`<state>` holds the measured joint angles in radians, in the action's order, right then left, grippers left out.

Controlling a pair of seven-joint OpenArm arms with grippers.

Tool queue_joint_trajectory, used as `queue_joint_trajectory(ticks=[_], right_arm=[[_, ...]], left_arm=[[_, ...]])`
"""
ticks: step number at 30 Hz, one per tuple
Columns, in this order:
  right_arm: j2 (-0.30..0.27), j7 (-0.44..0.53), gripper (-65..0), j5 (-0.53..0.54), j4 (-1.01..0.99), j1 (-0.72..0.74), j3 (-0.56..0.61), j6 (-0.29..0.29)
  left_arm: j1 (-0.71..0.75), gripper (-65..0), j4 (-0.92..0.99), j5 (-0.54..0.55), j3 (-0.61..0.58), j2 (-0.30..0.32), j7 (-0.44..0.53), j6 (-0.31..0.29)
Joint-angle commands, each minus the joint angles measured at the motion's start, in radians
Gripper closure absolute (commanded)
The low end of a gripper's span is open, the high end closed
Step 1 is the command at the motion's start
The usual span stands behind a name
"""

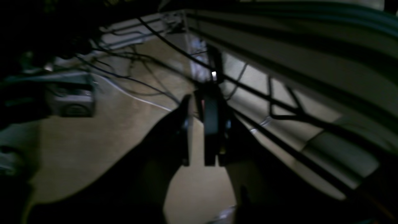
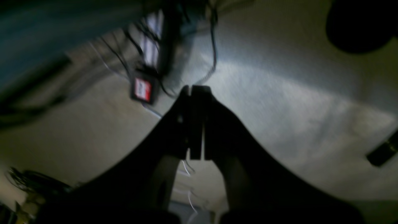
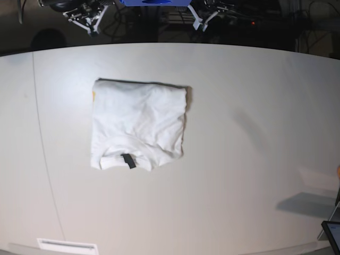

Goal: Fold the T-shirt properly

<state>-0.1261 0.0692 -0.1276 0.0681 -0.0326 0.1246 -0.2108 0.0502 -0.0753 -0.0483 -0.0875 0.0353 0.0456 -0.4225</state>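
Observation:
The white T-shirt (image 3: 138,122) lies folded into a rough square on the left half of the table (image 3: 255,106), its black neck tag (image 3: 128,161) at the near edge. A sliver of orange print shows at its left side. Neither arm reaches over the table in the base view. My left gripper (image 1: 199,96) hangs off the table above the floor, its fingers all but together and nothing between them. In the right wrist view my right gripper (image 2: 193,88) is shut and empty, also over the floor. The shirt shows in neither wrist view.
Dark cables (image 1: 136,62) run across the floor by a long pale edge (image 1: 295,62). A small red and white box (image 2: 142,89) lies among cables. The white parts of my two grippers show behind the table. A dark screen corner (image 3: 333,234) sits front right.

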Motion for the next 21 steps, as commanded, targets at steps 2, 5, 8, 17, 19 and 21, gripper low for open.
queue_joint_trajectory(ticks=[2, 5, 8, 17, 19, 21], right_arm=[[-0.004, 0.007, -0.3, 0.001, 0.000, 0.003, 0.008, 0.020], [-0.004, 0.034, -0.3, 0.003, -0.003, -0.005, 0.002, 0.029], [-0.004, 0.083, -0.3, 0.003, -0.004, -0.014, 0.002, 0.029], [-0.010, 0.090, -0.3, 0.004, -0.006, -0.016, 0.000, 0.029], [-0.008, 0.090, -0.3, 0.004, -0.006, -0.014, 0.000, 0.029], [-0.007, 0.088, -0.3, 0.004, -0.006, -0.013, 0.000, 0.029]], left_arm=[[0.000, -5.5, -0.019, 0.049, -0.001, -0.004, 0.009, -0.008], [0.003, -5.5, -0.056, 0.081, -0.014, -0.005, 0.003, -0.008], [0.001, -5.5, -0.056, 0.081, -0.014, -0.005, 0.001, -0.008], [0.001, -5.7, -0.056, 0.087, -0.004, -0.005, 0.001, -0.008], [0.000, -5.7, -0.056, 0.087, -0.004, -0.005, 0.001, -0.008], [0.000, -5.7, -0.057, 0.087, -0.002, -0.007, 0.006, -0.008]])
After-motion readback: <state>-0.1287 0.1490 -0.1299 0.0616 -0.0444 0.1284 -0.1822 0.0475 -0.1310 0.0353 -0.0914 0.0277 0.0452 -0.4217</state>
